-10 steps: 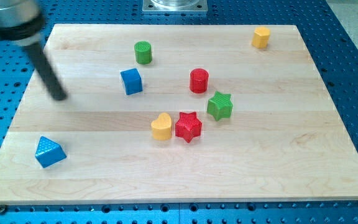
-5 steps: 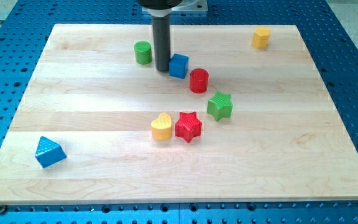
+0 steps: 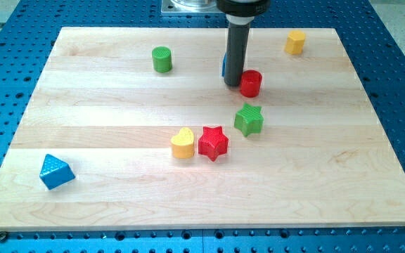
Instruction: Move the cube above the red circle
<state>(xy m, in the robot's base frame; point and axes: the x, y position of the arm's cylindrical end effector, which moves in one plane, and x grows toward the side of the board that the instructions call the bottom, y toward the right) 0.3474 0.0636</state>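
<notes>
My dark rod comes down from the view's top, and my tip (image 3: 233, 83) rests on the board right against the left side of the red cylinder (image 3: 251, 83). The blue cube (image 3: 224, 65) is almost wholly hidden behind the rod; only a thin blue sliver shows at the rod's left edge, above and left of the red cylinder.
A green cylinder (image 3: 162, 60) stands at the upper left. A yellow block (image 3: 295, 42) sits at the upper right. A green star (image 3: 248, 119), a red star (image 3: 213, 143) and a yellow heart (image 3: 183, 143) cluster mid-board. A blue triangle (image 3: 55, 171) lies at the lower left.
My rod swept from the far left to the middle top, pushing the blue cube rightward and up. The red cylinder has shifted right and slightly up.
</notes>
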